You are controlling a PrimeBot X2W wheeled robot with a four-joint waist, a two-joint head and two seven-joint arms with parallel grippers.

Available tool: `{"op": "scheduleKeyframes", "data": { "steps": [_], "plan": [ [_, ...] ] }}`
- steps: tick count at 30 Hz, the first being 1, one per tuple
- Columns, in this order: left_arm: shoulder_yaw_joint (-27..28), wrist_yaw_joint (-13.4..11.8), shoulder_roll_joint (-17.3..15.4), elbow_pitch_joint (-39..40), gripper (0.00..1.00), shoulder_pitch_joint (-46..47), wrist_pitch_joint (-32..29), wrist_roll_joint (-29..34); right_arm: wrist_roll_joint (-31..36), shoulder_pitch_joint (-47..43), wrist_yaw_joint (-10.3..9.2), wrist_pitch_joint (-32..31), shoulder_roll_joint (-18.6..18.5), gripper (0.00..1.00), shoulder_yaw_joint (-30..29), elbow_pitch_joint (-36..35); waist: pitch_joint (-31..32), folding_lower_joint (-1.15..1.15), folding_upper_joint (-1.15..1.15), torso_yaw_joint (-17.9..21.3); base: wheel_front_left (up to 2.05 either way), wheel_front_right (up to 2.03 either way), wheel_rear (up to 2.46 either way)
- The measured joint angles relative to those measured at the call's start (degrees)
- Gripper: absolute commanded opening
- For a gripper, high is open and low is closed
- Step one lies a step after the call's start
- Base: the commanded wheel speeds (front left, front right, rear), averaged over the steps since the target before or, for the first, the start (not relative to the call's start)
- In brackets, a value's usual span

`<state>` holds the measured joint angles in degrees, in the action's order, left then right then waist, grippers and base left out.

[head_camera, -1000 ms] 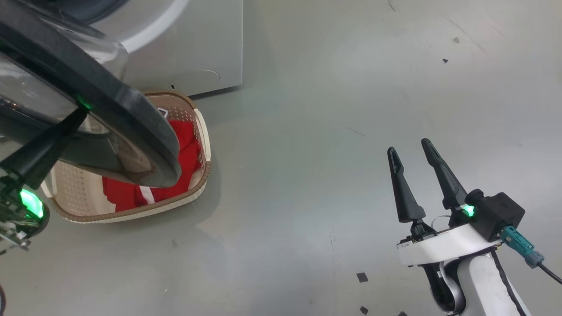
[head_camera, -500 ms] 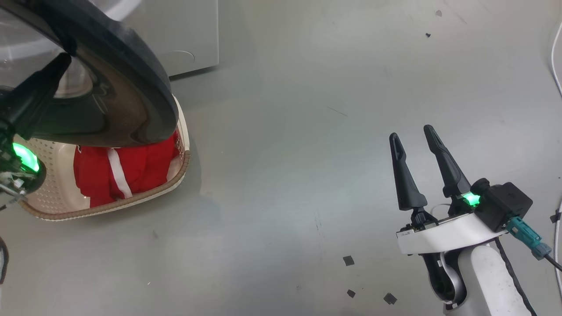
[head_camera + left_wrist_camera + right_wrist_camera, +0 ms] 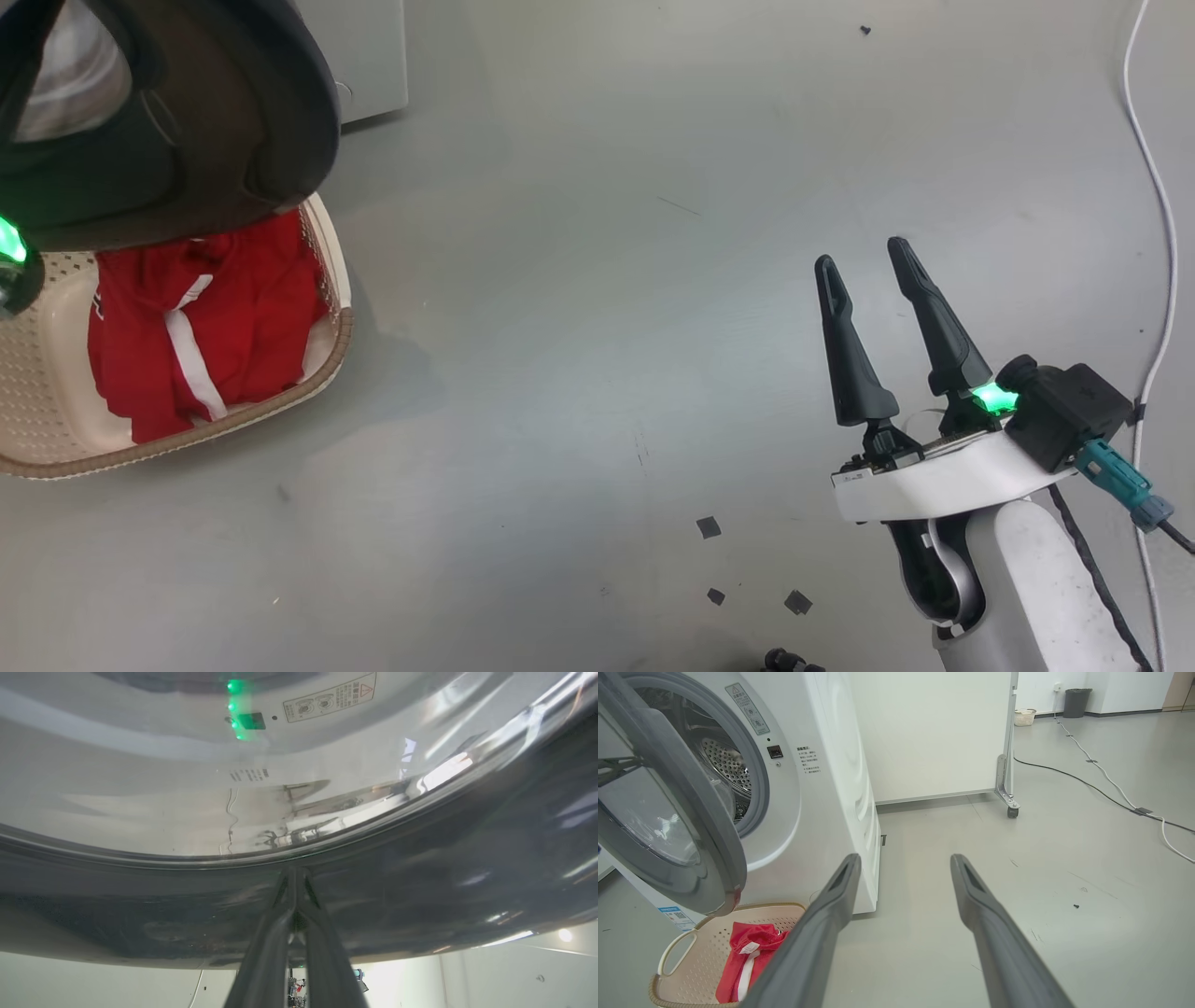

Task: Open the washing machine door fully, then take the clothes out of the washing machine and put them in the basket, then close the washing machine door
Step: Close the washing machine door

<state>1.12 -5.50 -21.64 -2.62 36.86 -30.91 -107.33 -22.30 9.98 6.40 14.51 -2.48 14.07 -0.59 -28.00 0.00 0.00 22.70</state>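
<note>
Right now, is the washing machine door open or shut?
Open: the washing machine door stands out from the washing machine, drum showing behind it.

No wording is sharp enough to read. In the right wrist view, a pale, slanted warning label (image 3: 747, 709) sits on the washer (image 3: 822, 812) front, just right of the drum opening. It has a red triangle sign at its top and tiny print below. Further down the front is a short block of dark print (image 3: 809, 760), several lines long and illegible. Low on the front is a small blue-topped label (image 3: 672, 912), its text too small to make out. In the left wrist view, through the door (image 3: 420, 882) glass, the warning label (image 3: 329, 697) shows two round pictograms beside the red triangle, and the print block (image 3: 249, 774) is blurred.
</note>
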Motion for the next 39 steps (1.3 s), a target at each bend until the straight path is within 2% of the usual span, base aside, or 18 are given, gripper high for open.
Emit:
{"op": "scheduleKeyframes", "data": {
  "steps": [16,21,27,31,39],
  "plan": [
    [0.02,-0.16,0.51,-6.75,0.00,7.26,3.00,2.65,-1.03,0.53,-0.08,0.00,0.10,1.00,0.15,0.02,-1.38,0.00,0.00,1.96,0.00,0.00,0.00],
    [-0.24,0.85,1.23,-8.39,0.00,7.46,3.00,2.89,-1.02,0.65,-0.60,0.00,0.13,1.00,-0.67,0.00,-1.46,0.00,0.00,1.43,0.00,0.00,0.00],
    [-0.49,3.21,1.89,-9.89,0.00,7.44,3.00,2.88,-0.88,0.73,-0.59,0.00,0.14,1.00,-0.98,0.02,-1.17,0.00,0.00,0.00,0.00,0.00,0.00],
    [-0.20,5.69,2.47,-10.14,0.00,6.87,2.90,2.86,-0.18,0.76,-0.59,0.00,0.13,1.00,-1.05,0.16,-0.67,0.00,0.00,-1.08,0.00,0.00,0.00],
    [1.44,10.54,4.10,-10.71,0.00,0.62,3.31,2.27,1.41,0.75,-0.58,0.00,0.11,1.00,-1.62,1.32,1.37,0.00,0.00,-3.48,0.00,0.00,0.00]
  ]
}}
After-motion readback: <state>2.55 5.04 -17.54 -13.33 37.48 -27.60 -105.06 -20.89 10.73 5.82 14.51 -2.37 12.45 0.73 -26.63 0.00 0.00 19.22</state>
